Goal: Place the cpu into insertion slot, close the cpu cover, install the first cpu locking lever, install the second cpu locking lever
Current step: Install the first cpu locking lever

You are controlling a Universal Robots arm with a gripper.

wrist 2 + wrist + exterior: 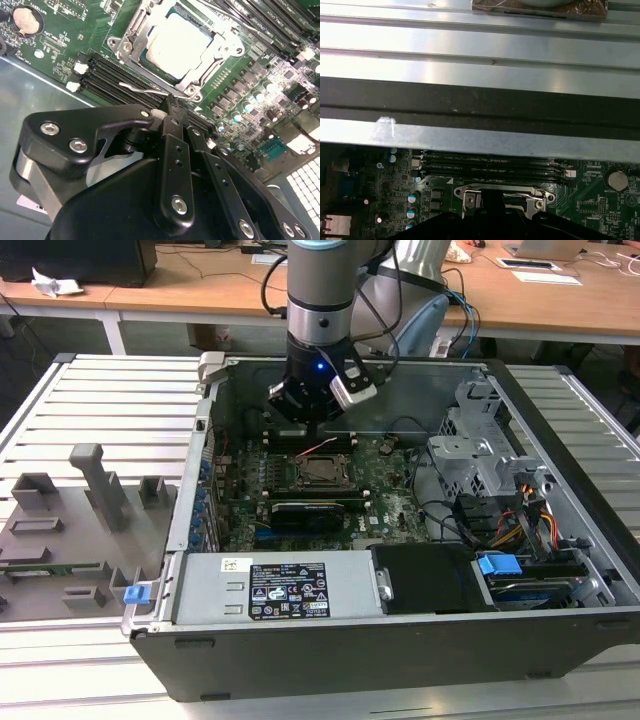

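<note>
The gripper, fingers together and empty, hangs just beside the cover that frames the cpu, seemingly tending a lever.

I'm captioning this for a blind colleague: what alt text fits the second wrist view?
The cpu sits in the insertion slot with the cpu cover closed over it. The black pincer hovers at the socket's edge, beside a thin metal lever and dark memory slots.
</note>
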